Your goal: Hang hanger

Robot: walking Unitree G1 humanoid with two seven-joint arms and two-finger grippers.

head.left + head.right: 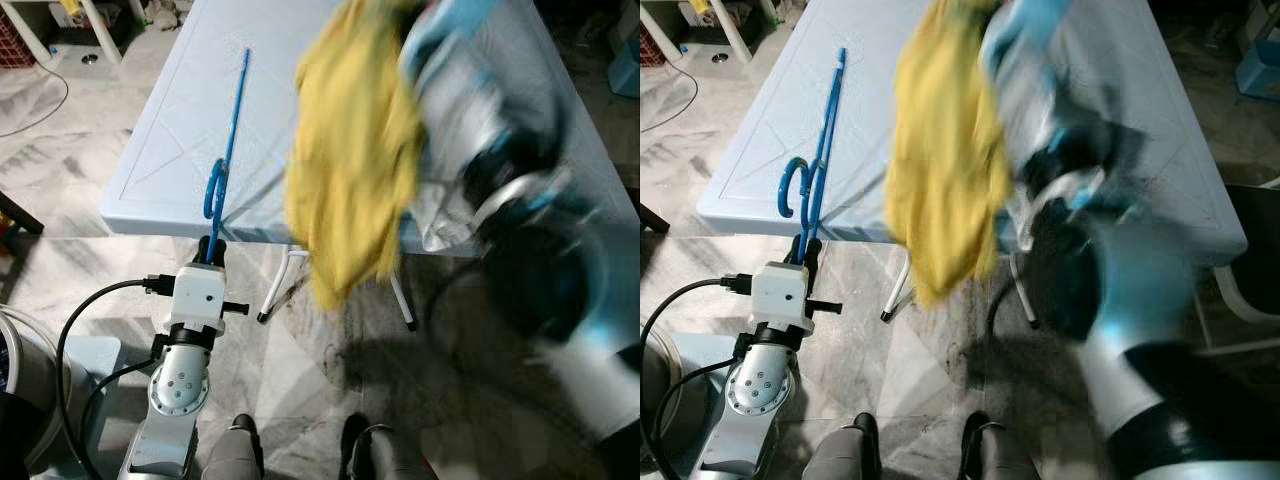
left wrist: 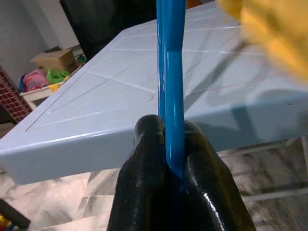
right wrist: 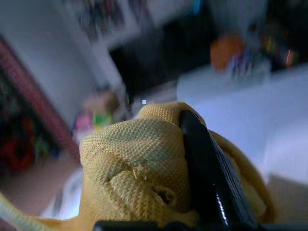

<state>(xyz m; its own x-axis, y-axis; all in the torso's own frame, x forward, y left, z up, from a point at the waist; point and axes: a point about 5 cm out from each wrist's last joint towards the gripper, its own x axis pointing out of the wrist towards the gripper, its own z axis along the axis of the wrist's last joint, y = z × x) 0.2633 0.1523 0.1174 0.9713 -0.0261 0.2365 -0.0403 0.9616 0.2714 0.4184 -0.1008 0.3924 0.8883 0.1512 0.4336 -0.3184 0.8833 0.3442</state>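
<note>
The left gripper [image 2: 174, 144] is pinching the thin, stiff blue plastic hanger [image 1: 228, 150], probably light and slippery, held up over the pale blue table [image 1: 160, 130] edge, while the right gripper [image 3: 192, 159] is clamping limp yellow mesh cloth [image 1: 350, 160].

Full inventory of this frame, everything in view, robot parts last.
hanger: 1, blue, held up above the table, near end clamped in the left gripper
garment: 1, yellow, hanging in the air over the table's near edge, held by the right gripper
table: 1, pale blue, ahead of the robot
cable: 1, black, running to the left arm
floor: marbled grey
left gripper: black fingers shut on the hanger
right gripper: black finger pressed into the garment, arm blurred
</note>
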